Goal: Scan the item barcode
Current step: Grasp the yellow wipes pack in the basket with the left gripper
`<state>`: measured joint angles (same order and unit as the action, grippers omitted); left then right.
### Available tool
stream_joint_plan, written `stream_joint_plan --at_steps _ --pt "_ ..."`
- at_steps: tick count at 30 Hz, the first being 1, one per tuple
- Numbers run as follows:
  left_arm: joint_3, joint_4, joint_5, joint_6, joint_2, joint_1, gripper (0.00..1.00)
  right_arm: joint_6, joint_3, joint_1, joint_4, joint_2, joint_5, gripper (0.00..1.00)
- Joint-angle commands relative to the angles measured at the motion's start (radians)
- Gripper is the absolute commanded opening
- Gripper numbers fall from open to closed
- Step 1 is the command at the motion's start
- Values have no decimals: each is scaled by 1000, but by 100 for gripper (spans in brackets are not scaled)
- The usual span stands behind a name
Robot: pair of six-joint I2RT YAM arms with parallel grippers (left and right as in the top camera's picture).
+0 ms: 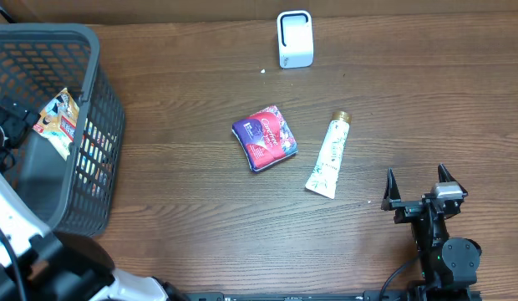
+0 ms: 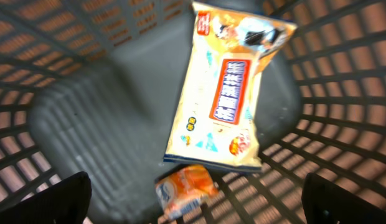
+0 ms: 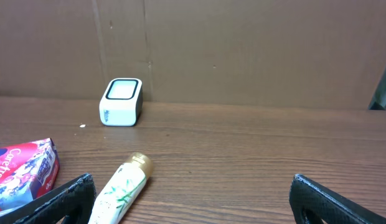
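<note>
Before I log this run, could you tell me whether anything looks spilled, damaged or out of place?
Nothing stands out. The snack packet lies slanted in the basket beside a small orange packet; the tube and red pouch lie apart on the table.

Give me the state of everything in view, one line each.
left gripper, open, empty, over the basket
right gripper, open, empty, above the table
basket, upright, two packets inside
yellow snack packet, in the basket, printed face up
small orange packet, in the basket, by the yellow one
red pouch, lying on the table
tube, lying on the table, cap on
scanner, standing on the table
</note>
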<state>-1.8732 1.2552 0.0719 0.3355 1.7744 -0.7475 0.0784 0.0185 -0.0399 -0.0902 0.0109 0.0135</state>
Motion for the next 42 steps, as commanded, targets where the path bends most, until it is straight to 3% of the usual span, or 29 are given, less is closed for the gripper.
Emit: stream_joint_plan --at_steps 1,12,21,40,42 --pt "-3 -10 8 -26 85 0 100 1 -10 2 5 -8 -10 100" --pt "-3 -86 58 -74 233 61 100 1 -10 2 6 -8 -10 100" --pt "-1 -142 -147 -58 267 159 100 1 -10 2 5 -8 -10 100" --pt "0 -211 -150 -60 491 173 100 1 -10 2 5 -8 -10 100" --pt "0 -212 -149 -59 510 174 91 1 -10 2 5 -8 -10 100"
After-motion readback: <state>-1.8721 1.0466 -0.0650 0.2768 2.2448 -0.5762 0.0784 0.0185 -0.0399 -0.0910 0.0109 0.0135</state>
